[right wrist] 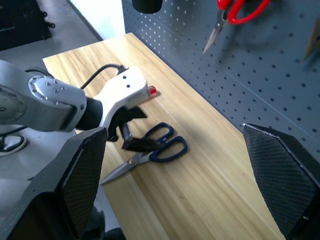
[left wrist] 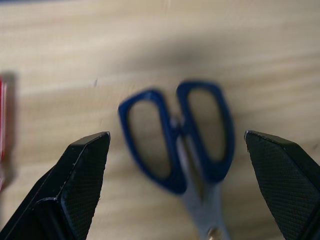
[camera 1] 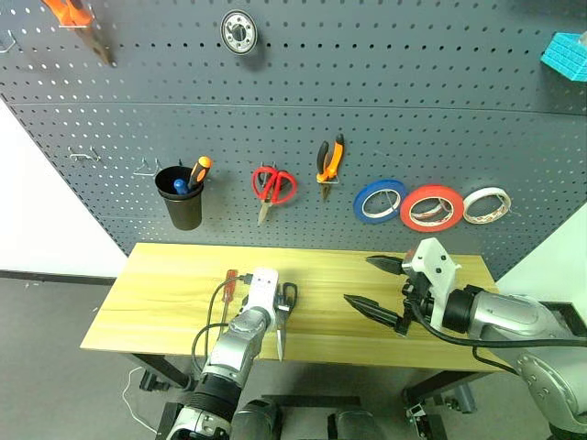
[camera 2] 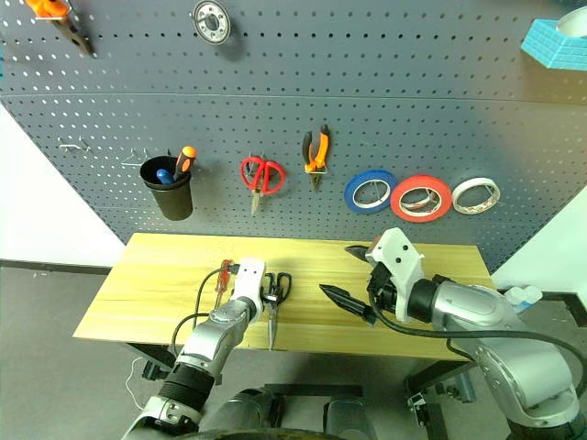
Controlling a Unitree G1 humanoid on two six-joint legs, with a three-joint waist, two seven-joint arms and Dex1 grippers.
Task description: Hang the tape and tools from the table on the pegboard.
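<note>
Dark-handled scissors [left wrist: 176,127] lie flat on the light wooden table [camera 1: 165,302], blades toward the front edge. My left gripper [right wrist: 131,140] hovers low over their handles, open, one finger to each side, not touching. A slim red-handled screwdriver [camera 1: 229,280] lies just left of it. Over the table's right half my right gripper [camera 1: 358,279] is held up, open and empty. On the dark grey pegboard [camera 1: 459,119] hang the big red tape [camera 1: 431,208] and the small orange-and-black pliers [camera 1: 328,163].
Also on the pegboard are a black cup [camera 1: 182,197] with screwdrivers, red-handled scissors [camera 1: 272,186], a blue roll [camera 1: 379,200], a white roll [camera 1: 485,204] and large orange pliers [camera 1: 75,20] at the upper left. Empty hooks [camera 1: 84,156] stand left of the cup.
</note>
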